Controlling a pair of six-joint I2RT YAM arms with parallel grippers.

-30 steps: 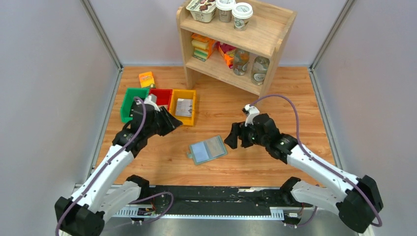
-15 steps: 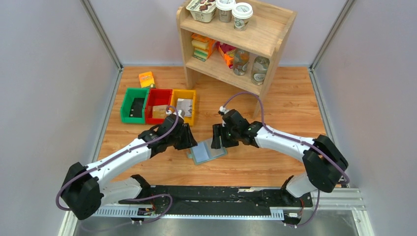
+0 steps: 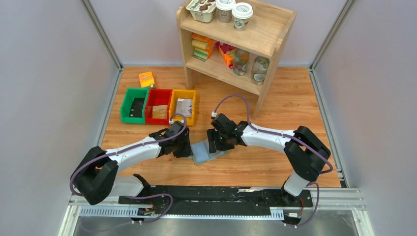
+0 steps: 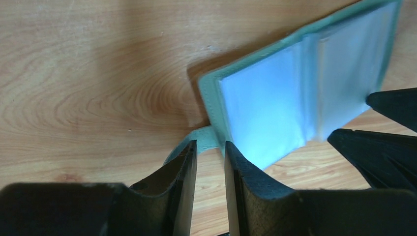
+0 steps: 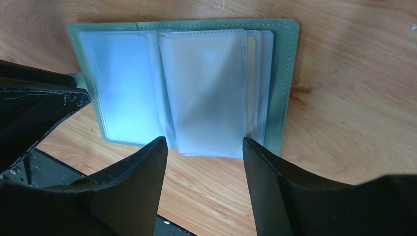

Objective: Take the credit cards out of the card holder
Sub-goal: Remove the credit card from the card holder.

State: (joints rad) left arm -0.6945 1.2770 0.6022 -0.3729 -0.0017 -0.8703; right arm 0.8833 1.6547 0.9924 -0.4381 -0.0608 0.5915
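The open card holder (image 3: 204,152) lies flat on the counter (image 3: 275,167). Left jaws stand narrowly apart at its side tab (image 4: 204,138), gripping nothing; right jaws gape wide over its clear sleeves (image 5: 206,88).

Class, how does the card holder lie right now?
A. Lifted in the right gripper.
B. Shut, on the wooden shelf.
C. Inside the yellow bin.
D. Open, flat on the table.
D: the right wrist view shows the card holder spread open, inner side up, on the table, with the right gripper open and holding nothing.
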